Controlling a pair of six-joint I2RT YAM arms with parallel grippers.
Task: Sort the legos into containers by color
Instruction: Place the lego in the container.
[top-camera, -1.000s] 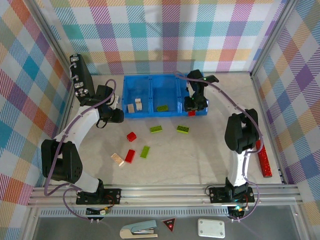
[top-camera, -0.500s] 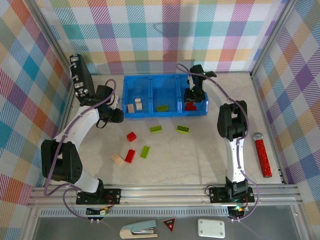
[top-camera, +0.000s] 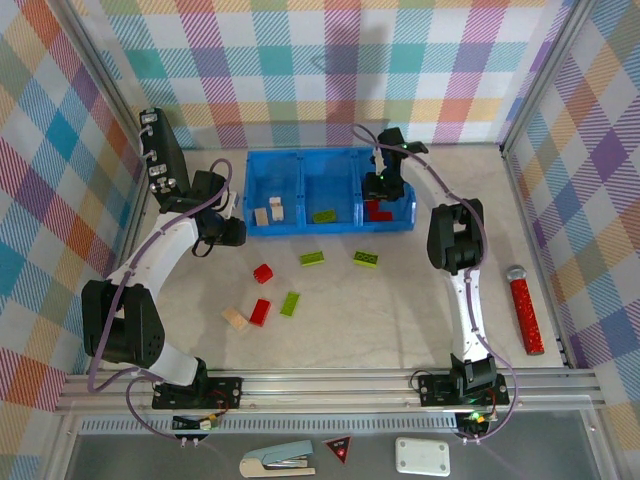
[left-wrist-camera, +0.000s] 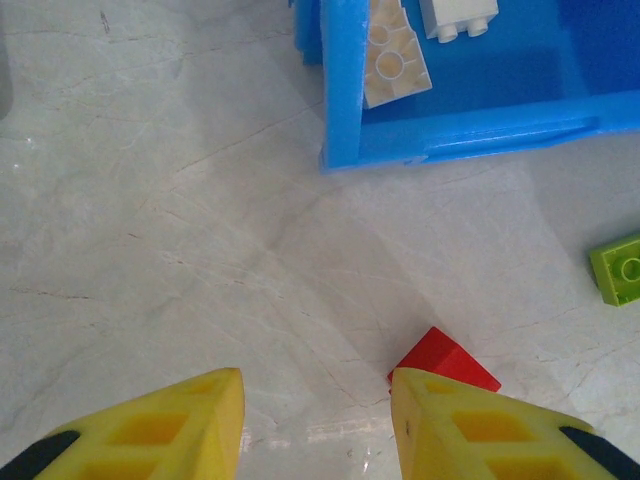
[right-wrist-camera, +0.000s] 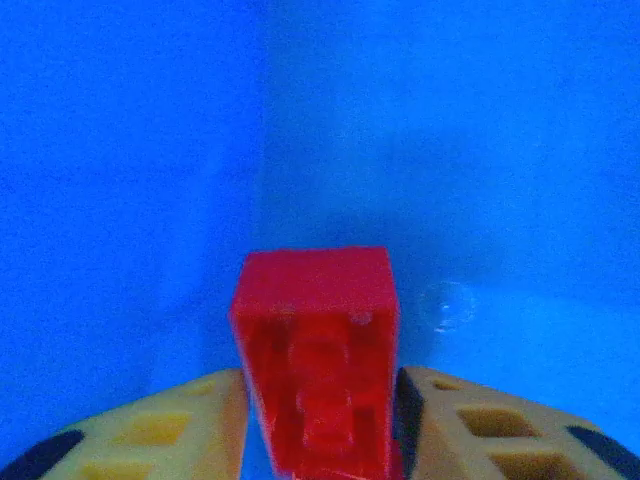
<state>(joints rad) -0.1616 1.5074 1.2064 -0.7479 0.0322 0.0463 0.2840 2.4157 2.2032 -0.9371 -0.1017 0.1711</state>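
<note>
The blue tray of containers (top-camera: 330, 229) lies at the back of the table. My right gripper (top-camera: 379, 194) reaches down into its right compartment. A red lego (right-wrist-camera: 318, 350) stands between the yellow fingers (right-wrist-camera: 470, 425) with thin gaps on both sides, so the jaws are open. Two cream legos (top-camera: 268, 212) lie in the left compartment and a green one (top-camera: 324, 215) in the middle. My left gripper (left-wrist-camera: 315, 385) hovers open over bare table near the tray's left corner (left-wrist-camera: 345, 140), a red lego (left-wrist-camera: 440, 358) just past its right finger.
Loose on the table are three green legos (top-camera: 311, 258) (top-camera: 366, 259) (top-camera: 290, 303), two red (top-camera: 263, 272) (top-camera: 260, 311) and a cream one (top-camera: 236, 319). A red glittery stick (top-camera: 524, 310) lies at the right, near the frame post.
My right gripper carried the red lego from the tray's front edge into the right compartment and its jaws have eased apart. The left arm stayed put.
</note>
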